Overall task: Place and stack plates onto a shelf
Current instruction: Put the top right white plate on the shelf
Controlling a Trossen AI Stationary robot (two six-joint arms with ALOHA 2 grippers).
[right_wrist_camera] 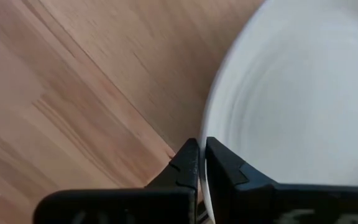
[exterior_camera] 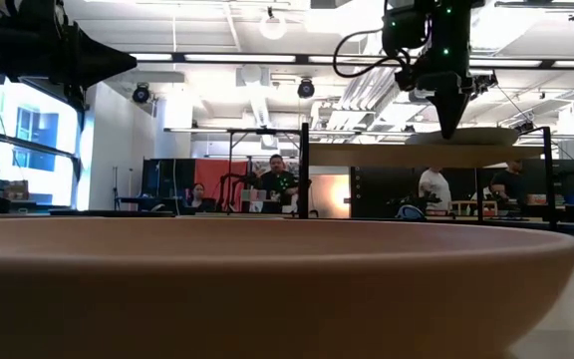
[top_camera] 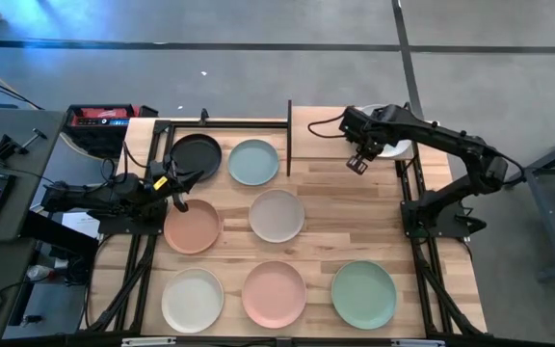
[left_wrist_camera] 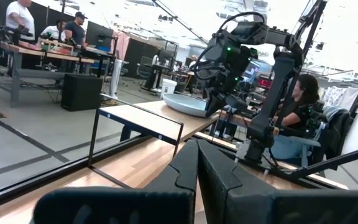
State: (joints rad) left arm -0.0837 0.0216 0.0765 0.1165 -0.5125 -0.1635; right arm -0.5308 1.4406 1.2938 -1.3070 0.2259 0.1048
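A: What can't be made out here?

B: From above, the right arm covers most of the pale white plate [top_camera: 399, 148] on the shelf [top_camera: 326, 130]. At table height, the pink plate [exterior_camera: 267, 289] fills the foreground, cut off at the left and bottom edges, hiding the table behind it.

A: And in the wrist views?

B: The right wrist picture cuts the white plate at its edges. People in the room beyond are partly hidden.

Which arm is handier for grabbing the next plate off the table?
Left. The left gripper hangs right between the black plate and the terracotta plate, while the right gripper is over at the shelf, pinching the white plate at its rim.
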